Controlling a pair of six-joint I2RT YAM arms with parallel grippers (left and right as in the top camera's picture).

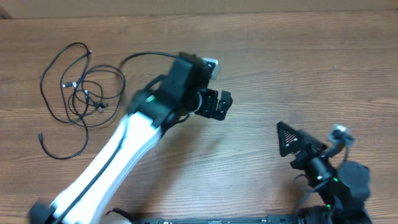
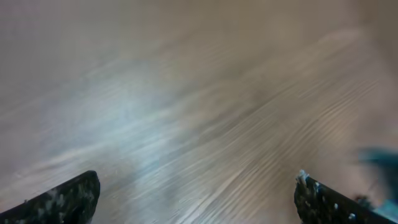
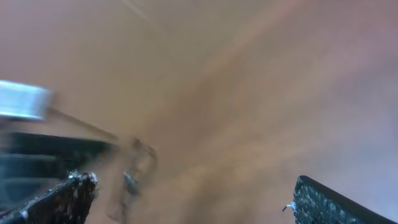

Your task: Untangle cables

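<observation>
Left claw point(image 1: 217, 104) and right claw point(image 3: 193, 186) stand spread and empty, well apart from the thin black looping cables point(image 1: 81, 93) upper left; pinching several strands together could tighten the tangle

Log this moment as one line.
left gripper: open, empty, mid-table | right gripper: open, empty, near its base | cables: tangled, untouched, far left on wooden table

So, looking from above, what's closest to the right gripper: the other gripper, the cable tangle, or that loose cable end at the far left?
Measured from the right gripper, in the overhead view:
1. Nearest: left gripper, mid-table.
2. Next: cable tangle, upper left.
3. Farthest: loose cable end, by the left edge.
</observation>
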